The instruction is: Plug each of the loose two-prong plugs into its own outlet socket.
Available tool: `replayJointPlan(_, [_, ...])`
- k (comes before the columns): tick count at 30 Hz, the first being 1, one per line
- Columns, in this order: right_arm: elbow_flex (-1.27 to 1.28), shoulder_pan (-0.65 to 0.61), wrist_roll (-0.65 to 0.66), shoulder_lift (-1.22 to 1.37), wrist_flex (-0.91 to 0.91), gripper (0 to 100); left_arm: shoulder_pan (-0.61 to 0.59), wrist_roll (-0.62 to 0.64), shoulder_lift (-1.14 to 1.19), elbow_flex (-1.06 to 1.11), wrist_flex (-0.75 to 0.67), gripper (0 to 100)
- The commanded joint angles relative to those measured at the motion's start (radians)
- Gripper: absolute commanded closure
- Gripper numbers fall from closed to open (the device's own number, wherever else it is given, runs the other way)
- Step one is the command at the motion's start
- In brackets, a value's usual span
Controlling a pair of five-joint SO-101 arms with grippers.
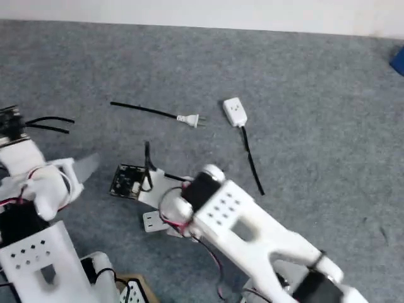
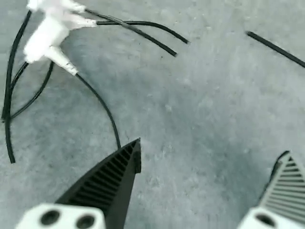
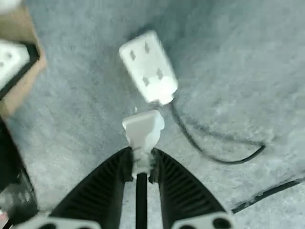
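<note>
The left hand (image 2: 212, 150) hangs spread over the table (image 2: 205, 95), with blurred white connectors (image 2: 47, 28) beyond it. The right wrist view shows what the arm hides from above: the right hand (image 3: 142, 153) pinching a plug (image 3: 143, 125) just short of a socket (image 3: 147, 67), the prongs hard to make out. Farther right, a second plug (image 1: 189, 119) lies near a second socket (image 1: 234, 111), not touching it.

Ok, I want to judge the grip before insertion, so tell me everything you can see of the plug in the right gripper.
The plug is white and looks like moulded plastic, with a broad body narrowing to a neck. The right gripper is shut on that neck, and a black cord runs back between its fingers. The front end points at a white outlet socket lying face up on grey carpet, just short of it. Its prongs cannot be made out.
</note>
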Motion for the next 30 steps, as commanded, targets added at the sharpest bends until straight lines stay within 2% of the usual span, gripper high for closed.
replayJointPlan(1, [-0.18,-0.007,0.012,0.104,0.096,99.1,0.094,-0.068,0.073,-0.125,0.155,59])
replayJointPlan(6, [-0.479,-0.104,0.014,0.223,0.305,99.1,0.096,-0.12,0.228,-0.131,0.127,59])
replayJointPlan(8, [-0.55,-0.114,0.014,0.285,0.311,99.1,0.085,-0.143,0.291,-0.131,0.094,59])
replayJointPlan(15, [-0.565,-0.12,0.014,0.472,0.308,99.1,-0.094,-0.167,0.493,-0.199,0.014,59])
replayJointPlan(21, [-0.59,-0.097,0.015,0.476,0.309,99.1,-0.104,-0.169,0.588,-0.196,-0.044,59])
replayJointPlan(30, [-0.591,-0.021,0.017,0.479,0.265,99.1,-0.107,-0.169,0.598,-0.194,-0.069,59])
